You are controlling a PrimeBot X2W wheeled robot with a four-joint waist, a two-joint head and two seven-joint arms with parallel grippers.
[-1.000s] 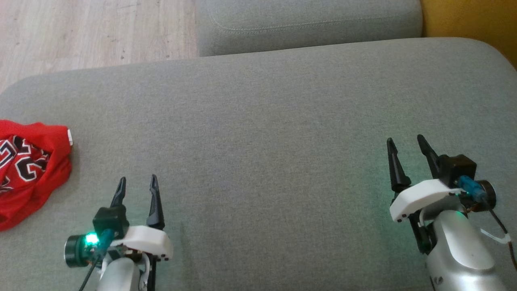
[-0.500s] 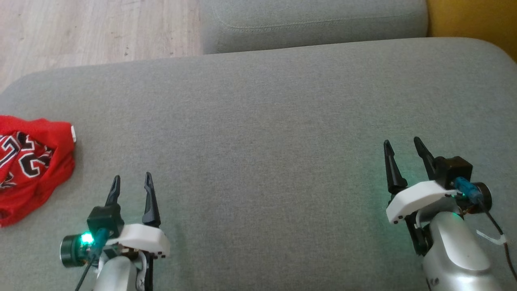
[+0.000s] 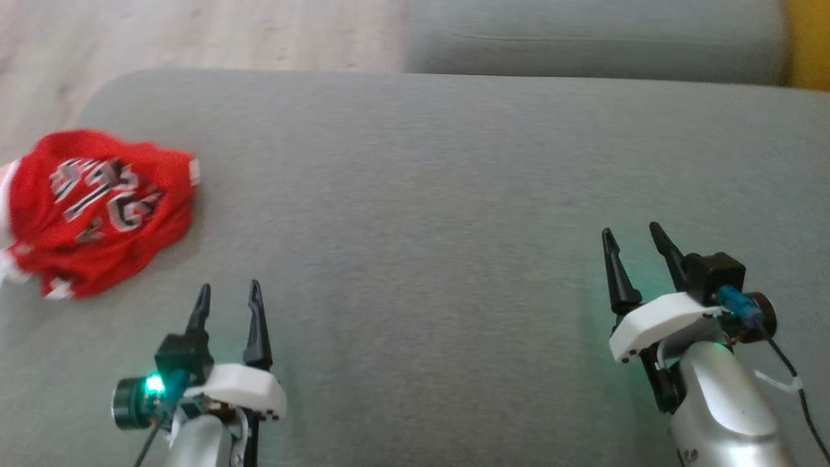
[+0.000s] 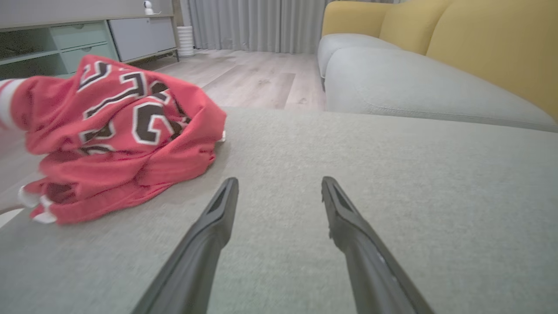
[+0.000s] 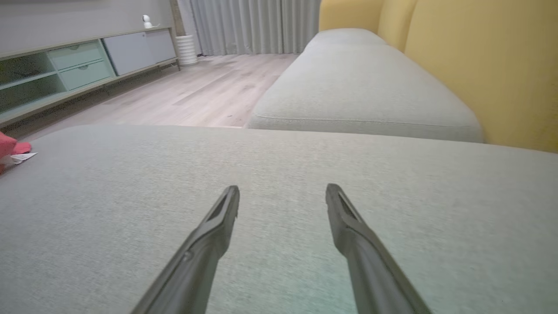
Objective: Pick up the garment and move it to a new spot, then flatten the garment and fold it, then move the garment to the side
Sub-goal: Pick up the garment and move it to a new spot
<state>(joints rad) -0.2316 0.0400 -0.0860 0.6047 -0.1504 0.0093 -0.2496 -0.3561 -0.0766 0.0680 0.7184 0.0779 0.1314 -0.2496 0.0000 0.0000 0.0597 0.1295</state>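
1 crumpled red garment lies near parted left fingers.

Left gripper, lower left of frame: two long black tapered fingers, white moulded bracket, silver forearm shell, round black module with a lit green lamp.

Right gripper, lower right: same build, small dark screws along the bracket edge, blue connector, black cable carrying a white tag.
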